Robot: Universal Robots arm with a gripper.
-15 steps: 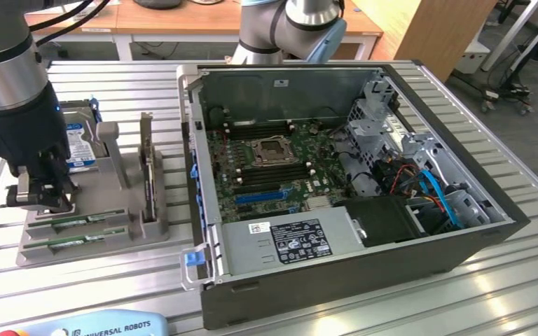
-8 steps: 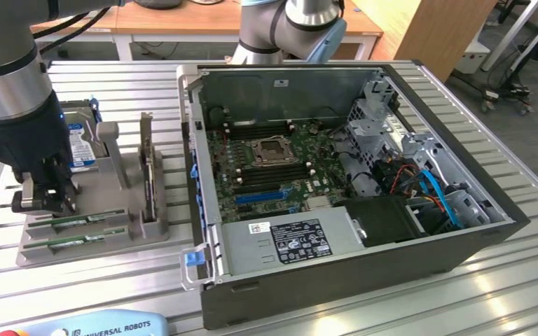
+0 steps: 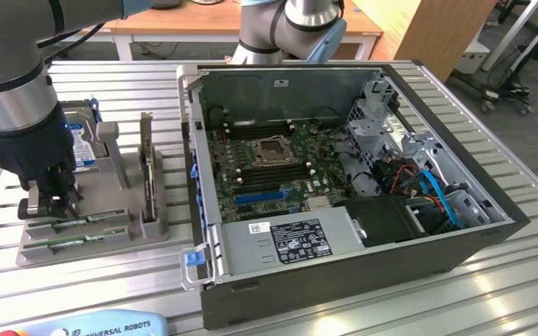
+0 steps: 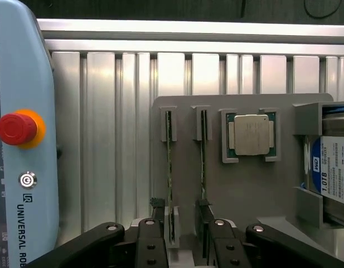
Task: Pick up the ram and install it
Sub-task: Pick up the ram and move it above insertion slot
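Observation:
Two ram sticks stand on edge in slots of a grey holder (image 3: pixel 124 203) at the exterior view's left. One ram (image 3: pixel 75 225) lies just beyond the other (image 3: pixel 84 241). In the wrist view they are thin green strips, one ram (image 4: pixel 169 162) beside the other (image 4: pixel 203 162). My gripper (image 3: pixel 50 204) hangs low over one end of the sticks. It is open and holds nothing. In the wrist view, the gripper (image 4: pixel 180 215) has one black fingertip (image 4: pixel 157 207) outside the first stick and the other over the second.
The holder also carries a silver CPU chip (image 4: pixel 251 135) and a blue-labelled hard drive (image 4: pixel 334 170). An open computer case (image 3: pixel 344 175) with the motherboard (image 3: pixel 269 161) and its memory slots fills the table's middle. A teach pendant (image 4: pixel 21 151) with a red button lies beside the holder.

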